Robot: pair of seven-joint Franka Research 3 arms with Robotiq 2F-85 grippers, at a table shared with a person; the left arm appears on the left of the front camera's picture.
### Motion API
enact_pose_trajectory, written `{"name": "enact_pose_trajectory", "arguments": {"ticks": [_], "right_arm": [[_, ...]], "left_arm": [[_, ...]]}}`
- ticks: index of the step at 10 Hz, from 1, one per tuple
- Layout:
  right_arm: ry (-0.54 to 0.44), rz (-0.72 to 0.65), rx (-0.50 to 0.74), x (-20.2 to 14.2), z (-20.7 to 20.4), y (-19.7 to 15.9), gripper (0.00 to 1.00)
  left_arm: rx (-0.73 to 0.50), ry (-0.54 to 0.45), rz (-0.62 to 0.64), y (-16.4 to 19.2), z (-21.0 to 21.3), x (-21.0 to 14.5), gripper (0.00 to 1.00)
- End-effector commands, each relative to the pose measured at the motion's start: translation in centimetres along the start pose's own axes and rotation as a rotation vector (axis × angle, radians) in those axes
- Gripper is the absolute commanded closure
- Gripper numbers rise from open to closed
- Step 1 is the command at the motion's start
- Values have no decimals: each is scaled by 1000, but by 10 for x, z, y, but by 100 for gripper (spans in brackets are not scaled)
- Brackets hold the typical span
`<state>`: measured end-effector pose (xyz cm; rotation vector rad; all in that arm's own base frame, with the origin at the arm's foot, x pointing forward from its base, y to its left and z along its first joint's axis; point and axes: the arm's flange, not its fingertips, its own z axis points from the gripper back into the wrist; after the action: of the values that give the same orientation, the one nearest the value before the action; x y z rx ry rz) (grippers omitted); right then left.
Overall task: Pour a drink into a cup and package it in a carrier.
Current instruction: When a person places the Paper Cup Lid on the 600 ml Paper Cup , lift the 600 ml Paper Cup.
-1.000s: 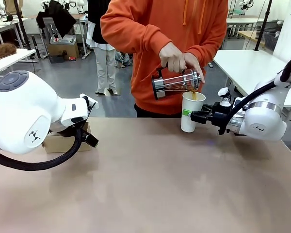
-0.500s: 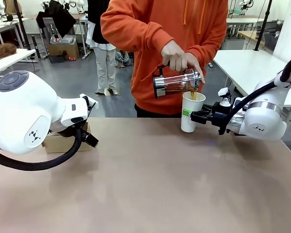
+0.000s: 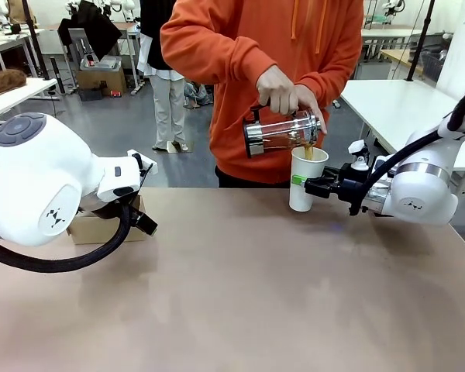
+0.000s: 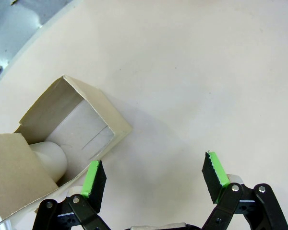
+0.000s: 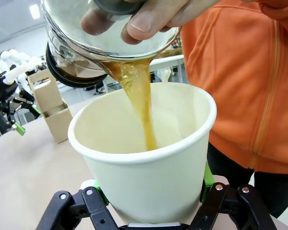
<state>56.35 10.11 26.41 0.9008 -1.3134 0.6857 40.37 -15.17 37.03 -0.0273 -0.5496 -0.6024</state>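
Observation:
A person in an orange hoodie tilts a clear glass pitcher (image 3: 281,132) over the white paper cup (image 3: 304,178). The amber drink (image 5: 141,105) streams from the pitcher's spout (image 5: 110,48) into the lidless cup (image 5: 144,163). My right gripper (image 3: 316,186) is shut on the cup's lower wall and holds it upright just above the table; its green pads press both sides (image 5: 153,189). The brown cardboard carrier (image 3: 101,226) sits at the table's left behind my left arm. My left gripper (image 4: 153,175) hangs open beside the carrier (image 4: 72,120), holding nothing.
One carrier pocket holds a white rounded thing (image 4: 52,158). The tan table (image 3: 240,294) is bare across its middle and front. The person's hands (image 3: 283,93) grip the pitcher right above the cup. Another white table (image 3: 387,108) stands behind on the right.
The person keeps pouring, with the pitcher barely shifted. Both arms hold still.

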Motion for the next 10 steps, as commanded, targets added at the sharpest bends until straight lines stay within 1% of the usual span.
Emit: {"name": "enact_pose_trajectory", "arguments": {"ticks": [1,10], "right_arm": [[-12,-1,-4,3,1,3,20],[-12,-1,-4,3,1,3,20]], "left_arm": [[-1,-1,1,0,0,0,0],[-1,-1,1,0,0,0,0]]}}
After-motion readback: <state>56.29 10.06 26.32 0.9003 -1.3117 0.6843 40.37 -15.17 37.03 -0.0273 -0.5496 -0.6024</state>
